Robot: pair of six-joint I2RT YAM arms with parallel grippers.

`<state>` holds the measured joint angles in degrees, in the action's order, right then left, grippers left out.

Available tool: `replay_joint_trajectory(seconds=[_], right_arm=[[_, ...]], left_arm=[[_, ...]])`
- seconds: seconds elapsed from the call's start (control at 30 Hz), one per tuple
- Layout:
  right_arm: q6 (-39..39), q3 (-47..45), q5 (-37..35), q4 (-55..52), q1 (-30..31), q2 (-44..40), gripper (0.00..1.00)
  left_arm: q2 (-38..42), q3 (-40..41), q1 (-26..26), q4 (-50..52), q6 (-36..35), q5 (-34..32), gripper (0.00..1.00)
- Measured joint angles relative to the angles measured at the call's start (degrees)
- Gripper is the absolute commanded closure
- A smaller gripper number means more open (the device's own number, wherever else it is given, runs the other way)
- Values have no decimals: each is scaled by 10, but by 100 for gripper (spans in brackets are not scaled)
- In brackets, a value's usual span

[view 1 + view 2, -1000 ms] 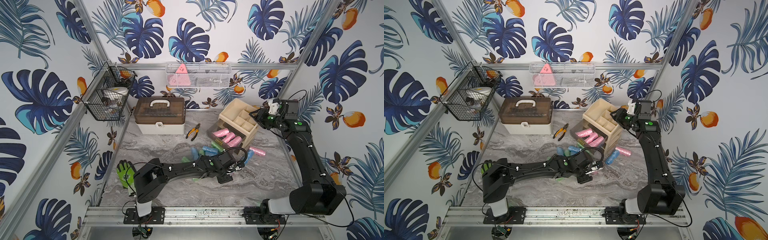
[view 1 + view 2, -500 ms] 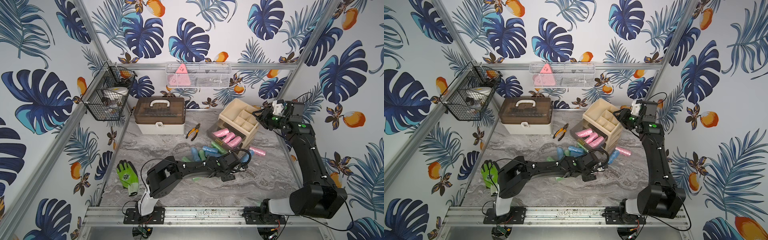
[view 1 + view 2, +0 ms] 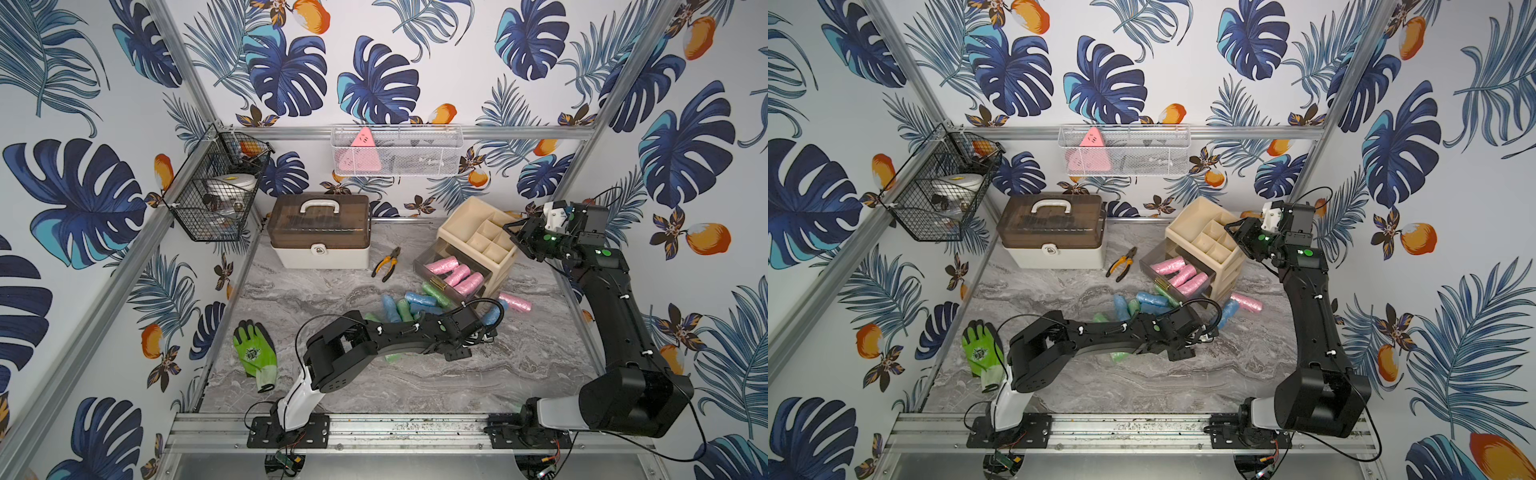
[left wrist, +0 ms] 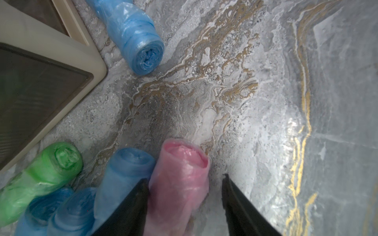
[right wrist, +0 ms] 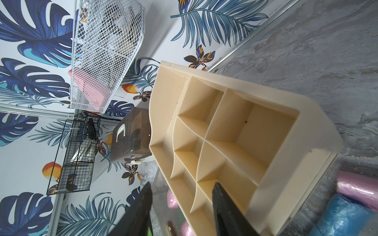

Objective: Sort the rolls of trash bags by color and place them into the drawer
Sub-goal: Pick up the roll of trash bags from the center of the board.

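In the left wrist view a pink roll [image 4: 184, 157] lies on the marble between the fingers of my left gripper [image 4: 184, 177]. One finger touches it and the other stands apart, so the gripper is open. Blue rolls [image 4: 141, 45] and a green roll [image 4: 47, 165] lie beside it. In both top views the left gripper [image 3: 492, 330] [image 3: 1210, 330] is low, just in front of the open drawer [image 3: 428, 272], which holds three pink rolls [image 3: 457, 274]. My right gripper [image 3: 513, 239] [image 5: 182, 185] hangs open and empty over the beige organizer [image 3: 478, 232].
Another pink roll [image 3: 515, 302] lies right of the organizer. Blue and green rolls [image 3: 419, 298] are heaped in front of the drawer. Behind stand a brown-lidded case [image 3: 320, 232] and pliers [image 3: 386, 264]. A green glove [image 3: 253, 353] lies front left. Wire baskets [image 3: 216, 195] [image 3: 395, 149] hang on the walls.
My left gripper has come down toward the table, and its jaws have narrowed a little. The right arm has barely moved.
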<state>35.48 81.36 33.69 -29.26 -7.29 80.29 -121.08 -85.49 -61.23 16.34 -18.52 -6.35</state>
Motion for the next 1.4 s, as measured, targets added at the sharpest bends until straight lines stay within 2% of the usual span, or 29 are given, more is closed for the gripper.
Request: replay_joint_trajectory(seconds=[0.27, 0.4, 0.57, 0.7, 0.83, 1.17, 1.3, 1.4], right_arm=[[1, -1, 2, 5, -3, 1, 50], [1, -2, 3, 10, -3, 1, 50], [6, -3, 5, 13, -3, 1, 49], [8, -5, 7, 13, -4, 1, 49], [10, -7, 9, 13, -4, 1, 49], [16, -19, 28, 25, -4, 5, 48], [16, -24, 31, 31, -4, 9, 48], [19, -25, 34, 40, -4, 12, 48]], left_arm=[[-15, -9, 5, 0, 7, -3, 49], [-14, -8, 7, 0, 20, -2, 57], [-8, -3, 8, 1, 24, 9, 76], [-2, -1, 8, 5, 31, 24, 84], [25, 15, 7, 18, 50, 46, 89], [174, 60, -9, 47, 87, 102, 93], [222, 39, -5, 77, 96, 106, 93], [234, -6, 9, 106, 95, 106, 93]])
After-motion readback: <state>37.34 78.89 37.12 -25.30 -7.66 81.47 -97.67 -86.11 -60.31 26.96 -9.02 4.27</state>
